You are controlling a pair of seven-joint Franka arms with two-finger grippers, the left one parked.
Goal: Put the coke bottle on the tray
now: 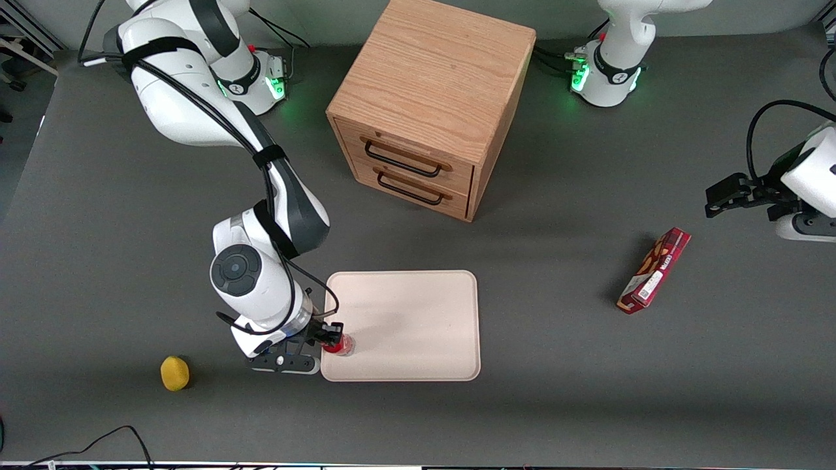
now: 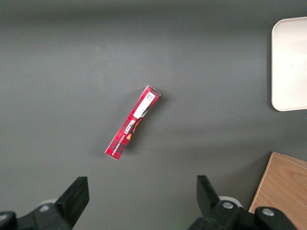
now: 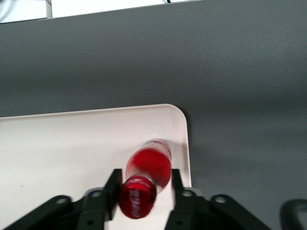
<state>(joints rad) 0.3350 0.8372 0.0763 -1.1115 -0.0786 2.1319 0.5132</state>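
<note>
Drawer cabinet (image 1: 428,104), snack box (image 1: 654,270), lemon (image 1: 174,373)

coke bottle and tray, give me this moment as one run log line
task: bottle to tray | gripper: opening around coke bottle, over tray corner nearest working arm | bottle: between fingers, base over tray | release: under way

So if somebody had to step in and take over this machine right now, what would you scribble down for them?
Gripper: opening around the coke bottle, right over the tray's corner nearest the front camera, at the working arm's end.
Coke bottle: upright between the fingers, its clear base at the tray surface or just above it; contact cannot be told.
Done: bottle picked up and carried over the tray.
Left: set it down if not yet resting, finish opening the fingers, lift the arm away.
Nearby: a yellow fruit on the table beside the gripper.
</note>
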